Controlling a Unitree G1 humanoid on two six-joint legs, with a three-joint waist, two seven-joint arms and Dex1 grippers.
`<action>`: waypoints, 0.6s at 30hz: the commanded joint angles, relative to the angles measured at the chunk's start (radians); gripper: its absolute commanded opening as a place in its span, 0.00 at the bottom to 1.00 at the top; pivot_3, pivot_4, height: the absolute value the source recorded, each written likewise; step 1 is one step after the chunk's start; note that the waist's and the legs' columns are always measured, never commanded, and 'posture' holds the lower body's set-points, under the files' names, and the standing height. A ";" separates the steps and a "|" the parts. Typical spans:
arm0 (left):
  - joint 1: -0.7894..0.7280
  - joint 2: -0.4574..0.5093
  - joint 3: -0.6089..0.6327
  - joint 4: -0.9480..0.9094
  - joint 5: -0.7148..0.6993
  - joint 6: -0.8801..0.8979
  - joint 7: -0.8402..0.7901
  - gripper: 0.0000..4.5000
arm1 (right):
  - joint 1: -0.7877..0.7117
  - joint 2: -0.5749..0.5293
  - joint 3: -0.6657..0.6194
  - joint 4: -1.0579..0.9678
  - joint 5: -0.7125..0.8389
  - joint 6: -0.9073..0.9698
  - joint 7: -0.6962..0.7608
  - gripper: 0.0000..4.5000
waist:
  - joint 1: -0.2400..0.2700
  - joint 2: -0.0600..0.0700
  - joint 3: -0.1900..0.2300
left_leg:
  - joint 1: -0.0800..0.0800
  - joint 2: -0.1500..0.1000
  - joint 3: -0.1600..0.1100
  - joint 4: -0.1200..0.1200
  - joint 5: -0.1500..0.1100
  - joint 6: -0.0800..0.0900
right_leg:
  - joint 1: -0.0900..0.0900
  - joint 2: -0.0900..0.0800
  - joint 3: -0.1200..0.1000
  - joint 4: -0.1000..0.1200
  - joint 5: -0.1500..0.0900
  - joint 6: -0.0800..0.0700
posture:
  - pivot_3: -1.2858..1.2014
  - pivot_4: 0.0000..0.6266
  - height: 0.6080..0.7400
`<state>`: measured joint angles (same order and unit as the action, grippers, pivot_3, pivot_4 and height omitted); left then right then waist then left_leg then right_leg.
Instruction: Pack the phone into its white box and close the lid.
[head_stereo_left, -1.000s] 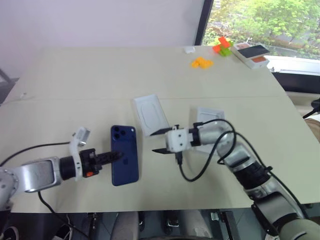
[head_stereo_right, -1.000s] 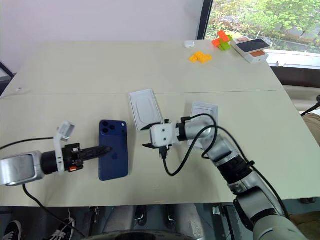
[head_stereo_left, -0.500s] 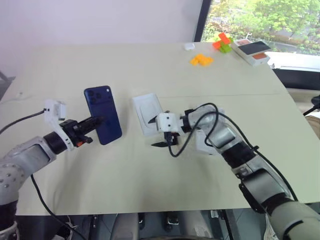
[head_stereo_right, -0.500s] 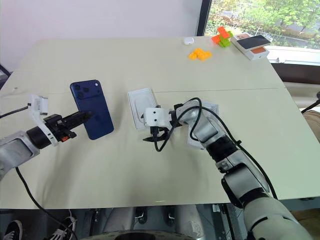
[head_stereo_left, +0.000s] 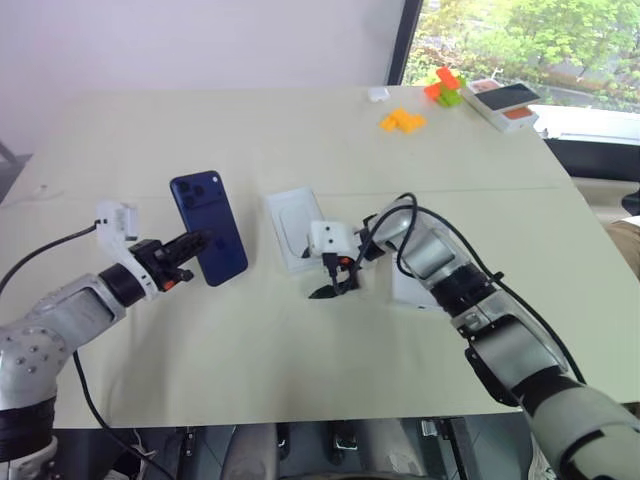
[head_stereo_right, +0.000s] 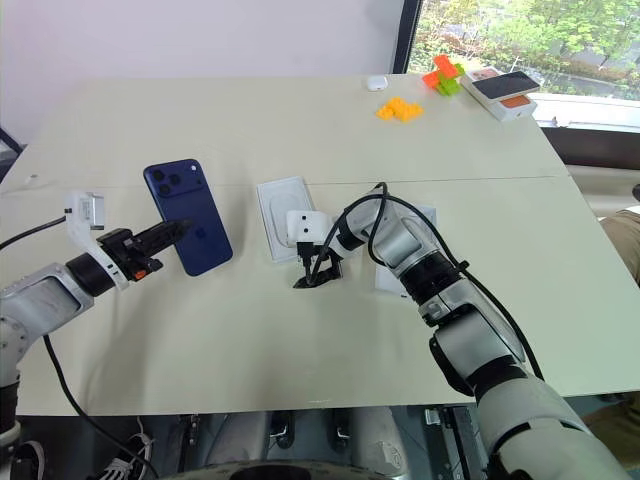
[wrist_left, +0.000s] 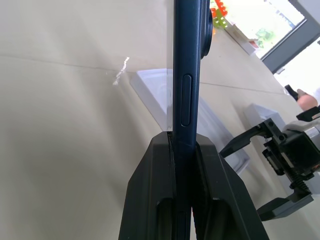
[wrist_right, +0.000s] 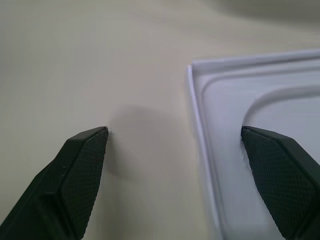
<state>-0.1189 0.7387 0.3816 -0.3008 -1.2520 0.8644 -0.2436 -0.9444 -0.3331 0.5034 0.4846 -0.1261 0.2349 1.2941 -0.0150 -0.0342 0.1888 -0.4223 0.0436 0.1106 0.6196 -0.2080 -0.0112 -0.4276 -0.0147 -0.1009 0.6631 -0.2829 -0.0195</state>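
The left hand is clamped on the phone, pinching its long left side so the navy slab stands lifted off the worktop, camera bump uppermost, at about nine o'clock from the scene's centre. The right hand, fingers spread wide, points down at the near end of the thin white insert; its wrist view shows one fingertip over the bare worktop and the other over the insert's recessed face, straddling its rim. A white tray-like piece, probably the white box, lies at three o'clock of the insert, largely hidden behind the right arm.

The step in hand looks like clearing or steadying the insert before the phone goes in. To do it well, the right hand should settle lower until the rim sits squarely between the fingers, then close gently, as the thin piece could skid. The left should keep the phone raised and well apart
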 joint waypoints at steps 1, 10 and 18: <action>-0.033 -0.002 0.041 -0.032 -0.002 -0.012 0.002 0.00 | -0.035 0.007 0.007 0.040 -0.032 -0.022 -0.020 0.98 | 0.002 0.000 0.000 | 0.000 0.000 0.000 0.001 0.000 0.000 | 0.000 0.000 0.000 0.001 0.000 0.000 | 0.52 0.24 0.98; -0.056 -0.019 0.022 -0.026 0.022 0.003 0.003 0.00 | -0.031 0.011 0.004 0.048 -0.058 -0.040 -0.054 0.24 | 0.002 0.000 0.000 | 0.001 0.001 0.000 0.008 0.000 0.000 | 0.003 0.000 0.000 0.003 0.001 0.002 | 0.52 0.24 0.98; -0.065 -0.027 0.034 -0.015 0.045 0.011 0.002 0.00 | 0.044 0.017 -0.028 -0.107 -0.059 0.071 -0.137 0.11 | 0.002 0.000 0.000 | 0.001 0.001 0.000 0.008 0.000 0.000 | 0.003 0.000 0.000 0.004 0.001 0.000 | 0.52 0.24 0.98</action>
<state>-0.1644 0.7107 0.3772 -0.2954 -1.2069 0.8878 -0.2346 -0.9172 -0.3243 0.4904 0.4293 -0.1857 0.2541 1.1817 -0.0131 -0.0346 0.1883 -0.4218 0.0451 0.1102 0.6278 -0.2080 -0.0109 -0.4251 -0.0145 -0.1010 0.6666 -0.2814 -0.0191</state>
